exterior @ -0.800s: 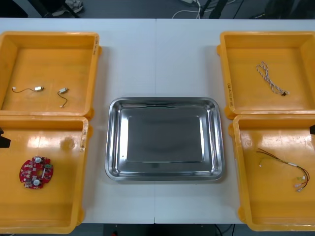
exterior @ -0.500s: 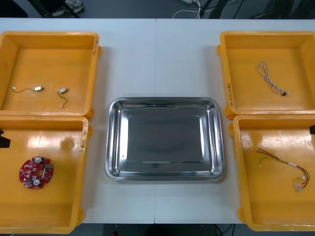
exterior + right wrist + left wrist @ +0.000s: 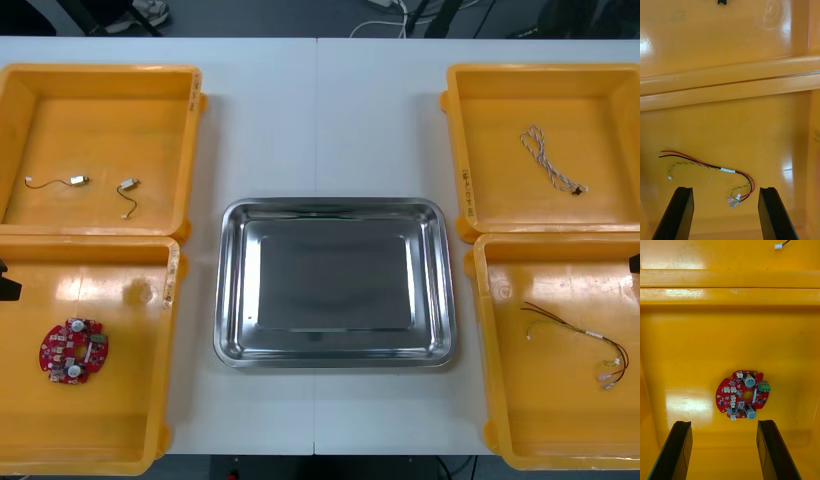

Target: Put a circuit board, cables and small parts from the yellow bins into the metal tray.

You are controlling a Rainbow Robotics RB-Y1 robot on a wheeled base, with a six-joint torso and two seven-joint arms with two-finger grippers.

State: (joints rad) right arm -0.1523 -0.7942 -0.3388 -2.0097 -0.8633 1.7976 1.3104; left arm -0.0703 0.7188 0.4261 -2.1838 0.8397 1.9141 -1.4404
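Left hand [image 3: 723, 427] spread above circuit board [image 3: 743, 395]; right hand [image 3: 725, 192] spread above cable [image 3: 728, 170].

Light table [image 3: 270, 130] w/ ctr seam, dark floor [image 3: 260, 18] beyond.

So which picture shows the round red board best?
The left wrist view: the circuit board lies close up, its small components clear, just beyond the left gripper, which is open. The front view shows it small in the near left yellow bin. The right wrist view looks at the red and yellow cable instead.
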